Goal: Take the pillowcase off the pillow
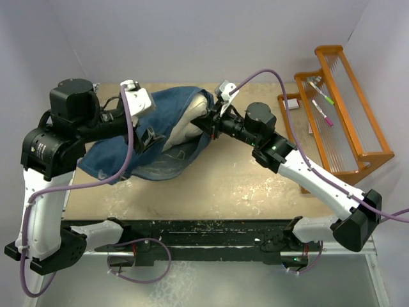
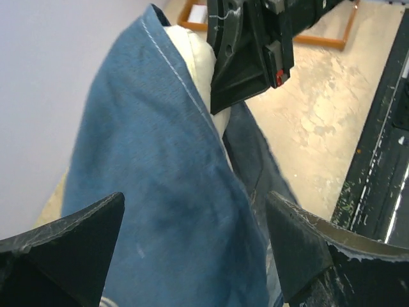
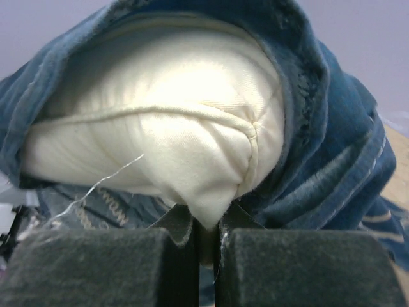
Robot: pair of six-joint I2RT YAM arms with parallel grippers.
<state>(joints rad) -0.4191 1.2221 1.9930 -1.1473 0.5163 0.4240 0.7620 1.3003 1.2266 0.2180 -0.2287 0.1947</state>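
The navy pillowcase (image 1: 124,153) is held up over the table's back left, its open mouth facing right. The cream pillow (image 1: 190,121) sticks out of that mouth. My right gripper (image 1: 209,121) is shut on the pillow's bottom corner. In the right wrist view the pads (image 3: 128,262) pinch the cream corner (image 3: 208,204), with the pillowcase (image 3: 339,153) folded back around the pillow. My left gripper (image 1: 148,137) hangs over the pillowcase. In the left wrist view its fingers (image 2: 70,240) stand wide apart with blue fabric (image 2: 153,179) bulging between them. The pillow (image 2: 192,57) shows behind it.
An orange wooden rack (image 1: 358,137) stands at the back right with two markers (image 1: 323,105) on it and a small white box (image 1: 293,103) beside it. Pale walls close the back and sides. A black rail (image 1: 211,233) runs along the near table edge.
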